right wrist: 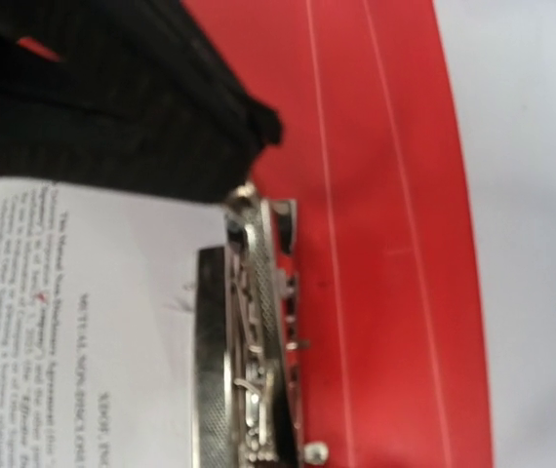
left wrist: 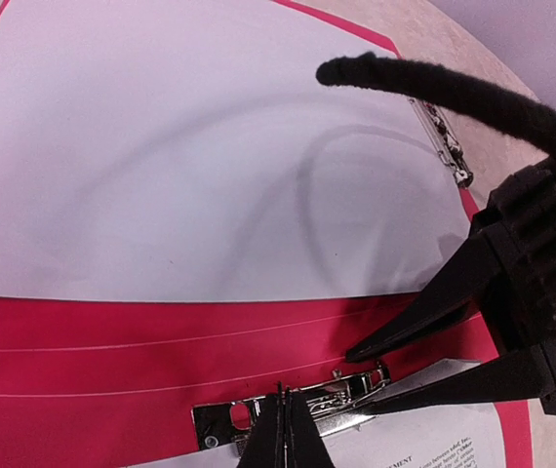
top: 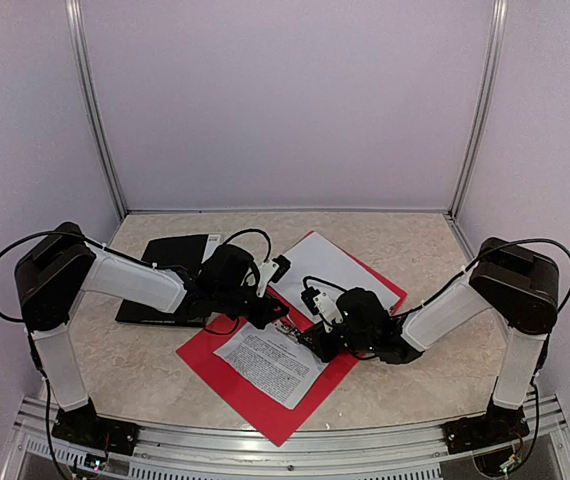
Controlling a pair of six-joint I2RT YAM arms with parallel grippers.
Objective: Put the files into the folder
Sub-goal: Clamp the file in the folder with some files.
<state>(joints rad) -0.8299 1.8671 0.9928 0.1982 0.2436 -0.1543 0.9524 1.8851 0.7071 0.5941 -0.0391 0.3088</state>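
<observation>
A red folder (top: 255, 395) lies open on the table. A printed sheet (top: 270, 362) lies on its near flap and a blank white sheet (top: 320, 265) on its far flap. A metal clip (left wrist: 356, 390) sits by the spine, its lever raised; the right wrist view shows it edge-on (right wrist: 254, 370). My left gripper (left wrist: 283, 424) is shut, its tips resting on the clip at the printed sheet's top edge. My right gripper (left wrist: 364, 380) stands with its fingers apart on either side of the lever. Its own fingers do not show in the right wrist view.
A black board (top: 170, 270) lies behind the left arm, left of the folder. A second small metal fastener (left wrist: 449, 146) sits at the blank sheet's right edge. A black cable (left wrist: 434, 88) hangs over the folder. Both grippers (top: 277, 300) (top: 315, 318) crowd the spine.
</observation>
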